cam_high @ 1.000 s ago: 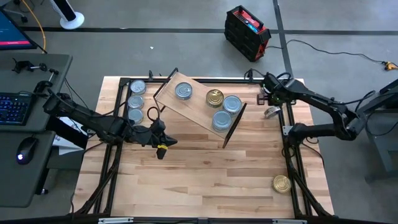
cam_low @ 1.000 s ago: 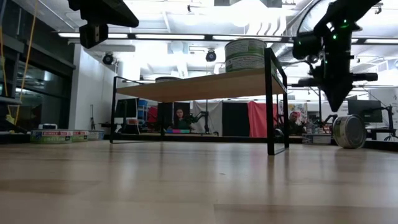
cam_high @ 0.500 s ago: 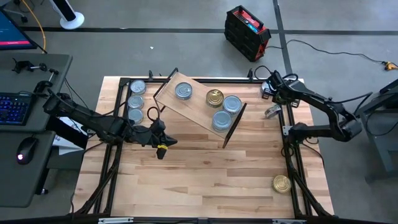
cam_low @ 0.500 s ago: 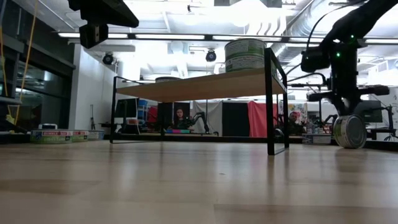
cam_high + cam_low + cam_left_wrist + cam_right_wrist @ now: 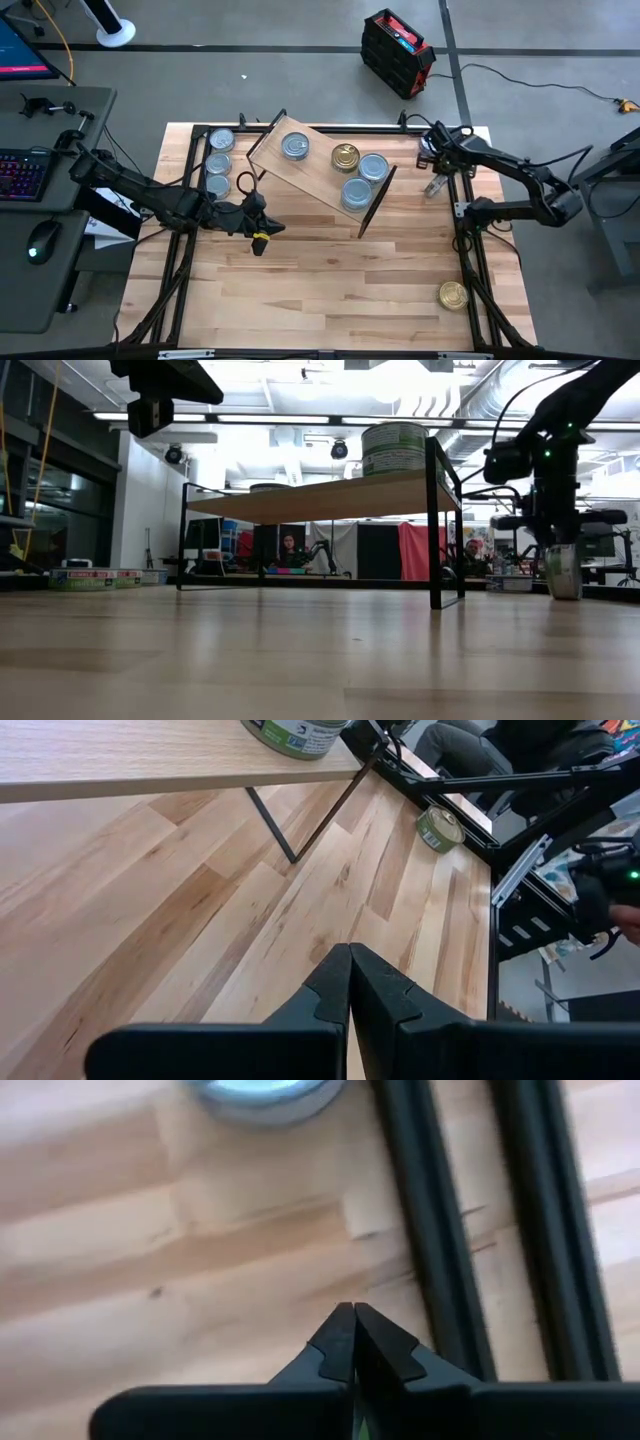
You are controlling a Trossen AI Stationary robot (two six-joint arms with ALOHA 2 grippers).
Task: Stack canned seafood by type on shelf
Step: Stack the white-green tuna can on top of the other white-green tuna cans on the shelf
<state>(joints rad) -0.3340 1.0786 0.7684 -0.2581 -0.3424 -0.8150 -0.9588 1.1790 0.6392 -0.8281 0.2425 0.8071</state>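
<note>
The shelf [image 5: 312,176] stands slantwise at the table's far middle and bears three silver-blue cans [image 5: 295,147] and a gold one [image 5: 346,157]. Three more silver-blue cans [image 5: 218,163] lie in a column at the far left. One silver can [image 5: 435,185] stands on its edge by the right rail. My right gripper [image 5: 555,542] is shut and points down just above that can [image 5: 564,572]. My left gripper [image 5: 262,242] hangs shut over the table left of the shelf, with nothing in it [image 5: 350,956]. My right gripper points down with its shut fingertips [image 5: 553,546] at the top of the can standing on edge. In the right wrist view another can [image 5: 265,1090] lies ahead of the fingertips. I cannot tell whether they touch the can on edge.
A gold can [image 5: 453,295] lies near the table's near right corner. Black frame rails [image 5: 463,215] run along the table's sides and far edge. Bare planks [image 5: 330,290] stretch across the near middle. The shelf's black leg [image 5: 434,530] stands left of the right gripper.
My right gripper has come down beside the right rail, toward the can standing on edge, and stayed shut. That can has turned about: in the low view it now shows a narrower face than before.
</note>
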